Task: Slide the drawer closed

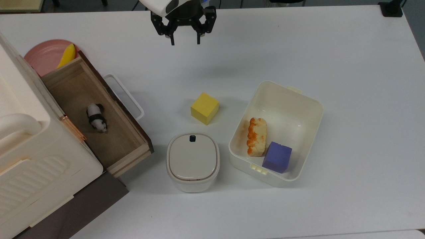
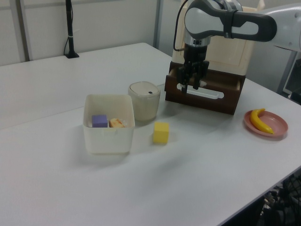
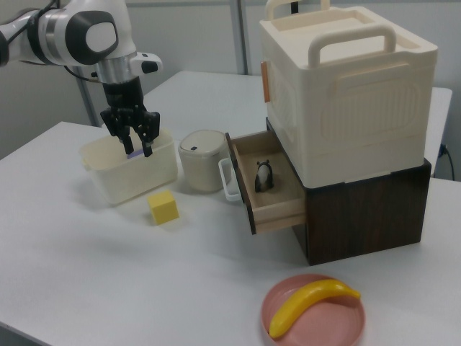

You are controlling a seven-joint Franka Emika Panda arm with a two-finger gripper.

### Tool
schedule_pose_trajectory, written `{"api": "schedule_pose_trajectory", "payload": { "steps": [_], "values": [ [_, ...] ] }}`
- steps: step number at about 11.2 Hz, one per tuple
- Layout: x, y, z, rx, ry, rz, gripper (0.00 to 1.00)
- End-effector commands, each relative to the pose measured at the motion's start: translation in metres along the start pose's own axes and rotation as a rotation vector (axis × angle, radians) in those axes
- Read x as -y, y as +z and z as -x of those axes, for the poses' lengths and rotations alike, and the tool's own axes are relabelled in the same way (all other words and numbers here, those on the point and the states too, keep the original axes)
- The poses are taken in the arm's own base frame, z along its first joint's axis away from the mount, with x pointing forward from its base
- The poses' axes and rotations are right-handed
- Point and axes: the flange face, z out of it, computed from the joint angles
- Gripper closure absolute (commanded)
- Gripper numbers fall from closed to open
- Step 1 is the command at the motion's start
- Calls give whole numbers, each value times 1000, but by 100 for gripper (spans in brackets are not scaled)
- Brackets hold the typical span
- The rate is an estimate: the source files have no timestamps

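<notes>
White worktop carries the open drawer (image 1: 96, 116), well apart from the gripper (image 1: 184, 41), down-left of it in the top view. Jaws part-open, empty; handle (image 1: 124, 96) faces them.

The light is bright and even on the white tabletop (image 1: 348, 66). Shadows under things are soft and pale. The side views look a bit fuzzy and grainy.
</notes>
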Motion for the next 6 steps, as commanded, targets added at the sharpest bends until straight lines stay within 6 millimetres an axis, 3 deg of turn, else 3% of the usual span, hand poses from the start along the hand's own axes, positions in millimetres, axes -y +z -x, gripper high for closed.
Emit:
{"api": "schedule_pose_trajectory", "payload": {
  "steps": [1, 3, 6],
  "values": [
    [-1, -1, 4, -16, -32, -12, 78],
    [-1, -1, 4, -16, -32, -12, 85],
    [-1, -1, 4, -18, 5, -14, 85]
  ]
}}
